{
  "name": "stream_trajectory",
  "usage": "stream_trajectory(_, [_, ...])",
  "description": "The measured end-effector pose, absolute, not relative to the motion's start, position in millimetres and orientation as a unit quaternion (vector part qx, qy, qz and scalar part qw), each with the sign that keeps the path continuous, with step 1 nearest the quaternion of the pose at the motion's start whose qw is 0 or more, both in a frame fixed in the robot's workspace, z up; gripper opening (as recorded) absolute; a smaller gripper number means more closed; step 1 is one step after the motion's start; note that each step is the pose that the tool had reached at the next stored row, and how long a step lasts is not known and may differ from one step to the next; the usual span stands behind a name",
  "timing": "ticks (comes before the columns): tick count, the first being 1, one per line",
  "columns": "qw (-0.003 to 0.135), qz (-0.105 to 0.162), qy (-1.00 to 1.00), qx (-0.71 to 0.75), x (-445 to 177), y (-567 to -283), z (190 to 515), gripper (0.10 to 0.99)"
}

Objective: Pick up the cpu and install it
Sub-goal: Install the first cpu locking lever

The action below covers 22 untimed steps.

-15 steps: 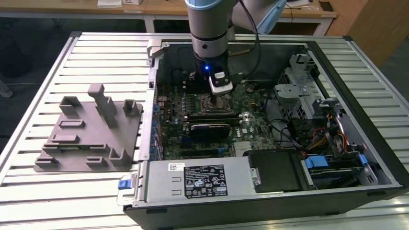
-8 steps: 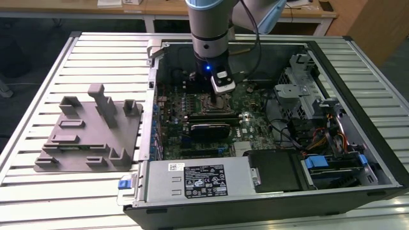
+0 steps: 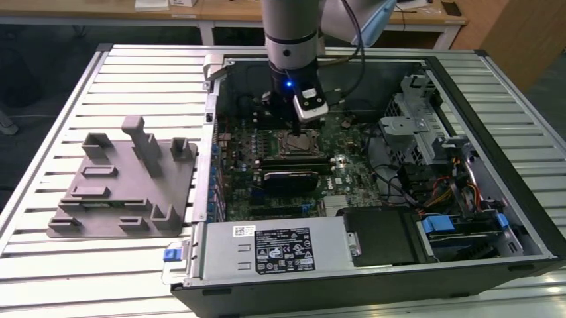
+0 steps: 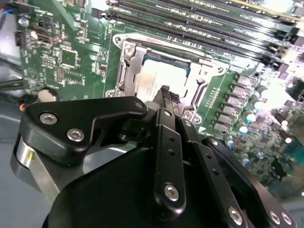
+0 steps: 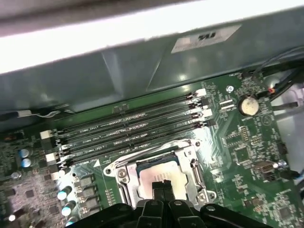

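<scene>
Cpu (image 5: pixel 159 176) seated in socket frame (image 5: pixel 192 156); gripper (image 5: pixel 164 184) fingers pressed together directly above it. Memory slots (image 5: pixel 128 127) beside socket; grey tray (image 3: pixel 124 182) well apart.

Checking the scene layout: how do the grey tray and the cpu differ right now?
The grey tray lies outside the computer case on the slatted table, at the exterior view's left; the cpu sits inside the case, in the socket frame on the motherboard. The tray is matte plastic with upright posts; the cpu is flat, shiny metal. The gripper is at the cpu, not the tray.
</scene>
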State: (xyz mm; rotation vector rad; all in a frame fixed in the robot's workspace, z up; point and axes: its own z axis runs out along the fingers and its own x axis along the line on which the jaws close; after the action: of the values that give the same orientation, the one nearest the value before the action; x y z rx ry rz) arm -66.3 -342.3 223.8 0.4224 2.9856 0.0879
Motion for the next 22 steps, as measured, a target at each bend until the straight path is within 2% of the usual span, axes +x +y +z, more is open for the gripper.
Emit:
stream_trajectory(19, [0.056, 0.025, 0.988, 0.140, -57.6, -342.3, 231.9, 0.106])
stream_trajectory(22, [0.044, 0.024, 0.989, 0.140, -56.0, -342.3, 231.8, 0.106])
